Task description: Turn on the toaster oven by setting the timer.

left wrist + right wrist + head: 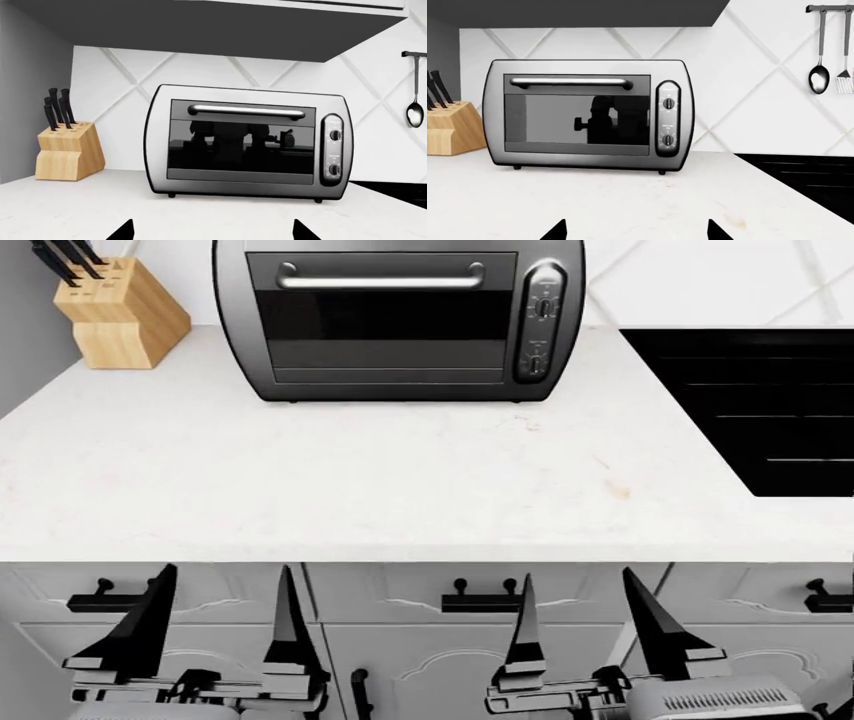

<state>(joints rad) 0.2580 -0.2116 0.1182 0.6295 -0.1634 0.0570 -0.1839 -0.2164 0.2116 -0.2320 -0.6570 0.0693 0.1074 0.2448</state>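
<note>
The toaster oven (394,320) stands at the back of the white counter, door shut, silver bar handle across its top. It also shows in the left wrist view (247,142) and the right wrist view (587,115). The timer (534,364) is the lower dial of the oval panel on its right side; it also shows in the left wrist view (334,170) and the right wrist view (668,140). My left gripper (214,625) and right gripper (581,630) hang open and empty in front of the counter's front edge, far short of the oven.
A wooden knife block (118,310) stands left of the oven. A flat black cooktop (761,410) lies at the right. Utensils hang on the wall at the right (820,75). Cabinet drawers with dark handles (481,595) are below the counter edge.
</note>
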